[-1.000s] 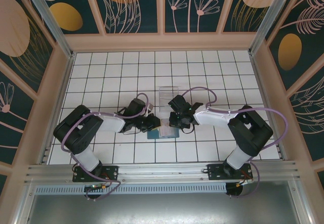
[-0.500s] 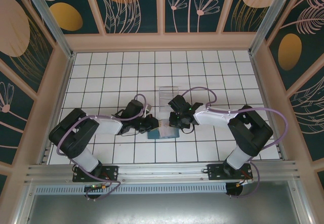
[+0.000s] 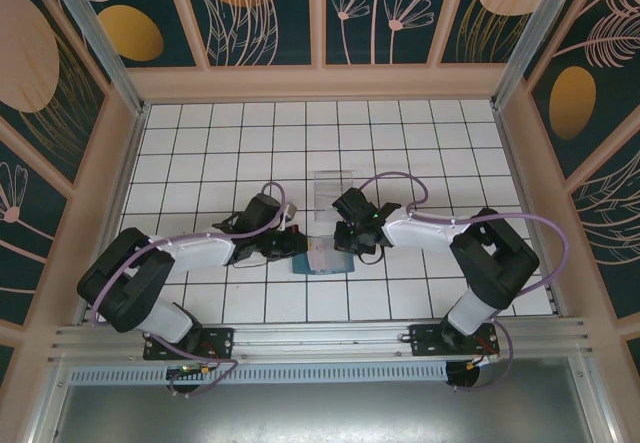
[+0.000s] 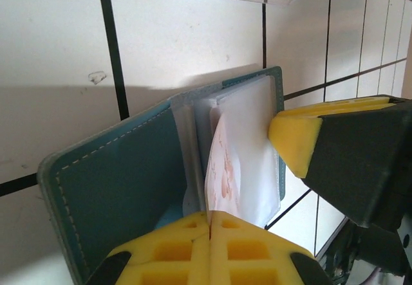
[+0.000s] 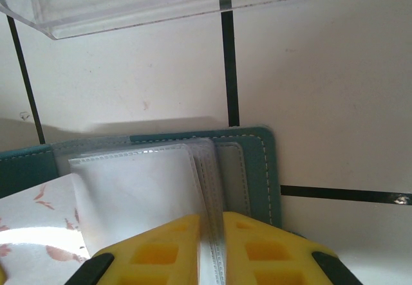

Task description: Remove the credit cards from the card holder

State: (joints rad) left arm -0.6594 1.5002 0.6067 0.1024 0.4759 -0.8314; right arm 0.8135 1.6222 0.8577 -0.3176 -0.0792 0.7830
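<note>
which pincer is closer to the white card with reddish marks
Left. The left pincer is shut on the thin white card with reddish markings; the right pincer is part open at the edge of the flat teal-blue bifold card holder, beside that card.

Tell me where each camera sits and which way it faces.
Top external: above and behind the bases, looking down on the table; left arm, right arm show.
Left wrist: low, facing the open card holder; own jaws pinch a card.
Right wrist: low, facing the card holder's corner; own jaws part open at it.
Shared: card holder, clear tray.
</note>
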